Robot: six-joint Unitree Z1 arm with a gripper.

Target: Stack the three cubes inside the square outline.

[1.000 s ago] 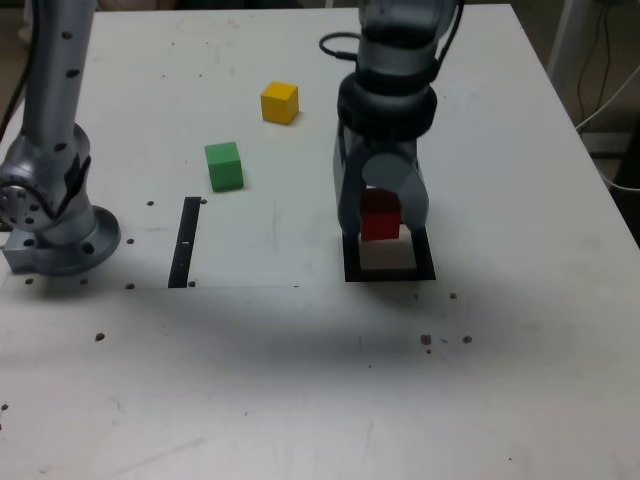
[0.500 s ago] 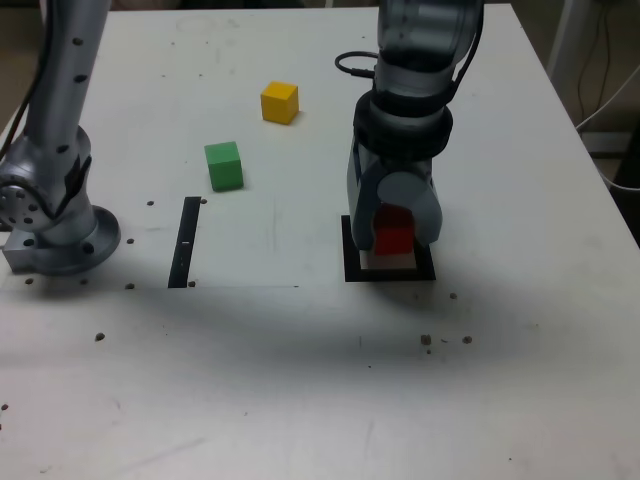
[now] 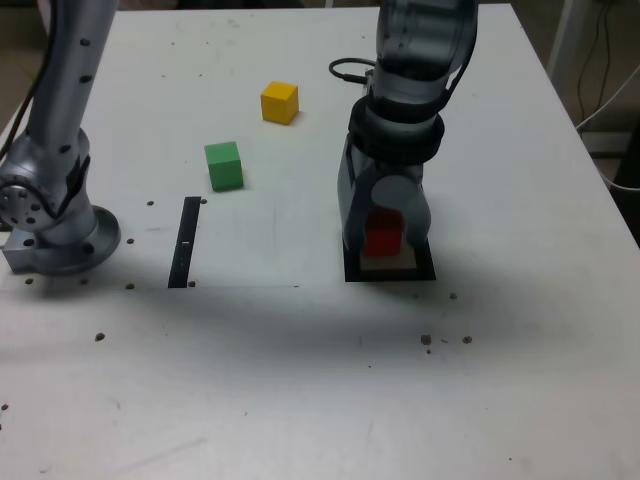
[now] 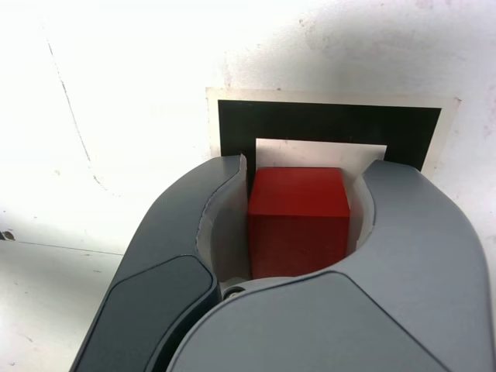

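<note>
1. One square outline (image 3: 390, 276), nearest.
2. One gripper (image 3: 386, 240) over it, both fingers (image 4: 418, 217) opening around one red cube (image 4: 298, 225).
3. One green cube (image 3: 225, 167), ten o'clock from red, exterior view.
4. One yellow cube (image 3: 280, 103), eleven o'clock, farthest.

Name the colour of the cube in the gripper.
Red; it shows best in the wrist view.

Pale light gleams across the white, dark-spotted table (image 3: 480, 370).
</note>
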